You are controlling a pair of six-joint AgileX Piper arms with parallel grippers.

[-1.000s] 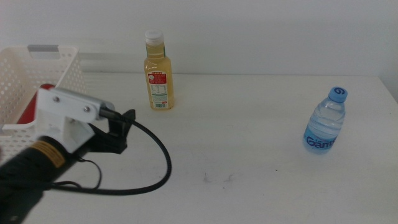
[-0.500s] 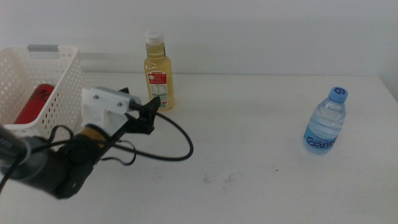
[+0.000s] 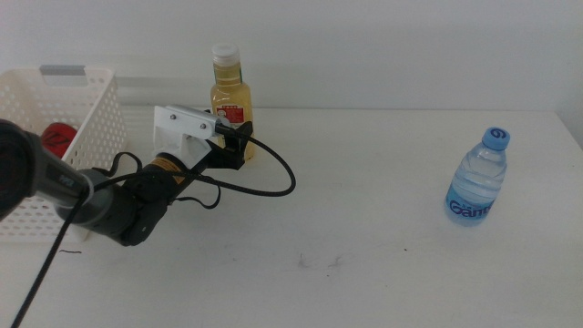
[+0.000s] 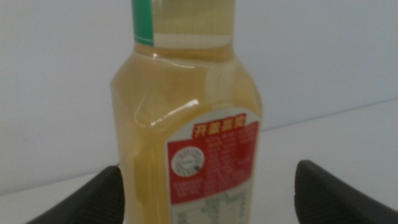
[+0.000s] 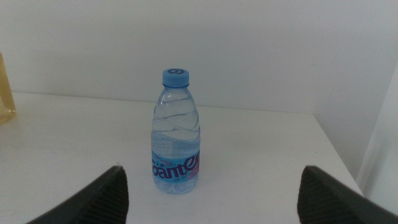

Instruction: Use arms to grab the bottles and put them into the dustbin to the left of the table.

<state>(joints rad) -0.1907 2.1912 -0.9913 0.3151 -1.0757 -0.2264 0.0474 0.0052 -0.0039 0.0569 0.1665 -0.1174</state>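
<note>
The yellow-liquid bottle [image 3: 232, 98] with a white cap stands upright at the back of the table [image 3: 364, 228]. My left gripper [image 3: 237, 138] has come up to its lower part. In the left wrist view the bottle [image 4: 186, 124] fills the middle, between the open jaws of the left gripper [image 4: 208, 169], which do not touch it. The clear water bottle [image 3: 476, 178] with a blue cap stands alone at the right. It shows upright [image 5: 176, 137] ahead of my open right gripper [image 5: 212, 171], well short of the jaws. A red can [image 3: 55, 135] lies in the white dustbin [image 3: 86, 118] at the left.
A black cable [image 3: 273, 182] loops from the left arm over the table in front of the yellow bottle. A plain white wall runs behind the table. Small dark scuffs [image 3: 319, 262] mark the tabletop near the front. The table's right edge lies just beyond the water bottle.
The left arm has swung away from the dustbin, rightward and toward the back, bringing its open gripper up to the yellow bottle. Both bottles stayed put.
</note>
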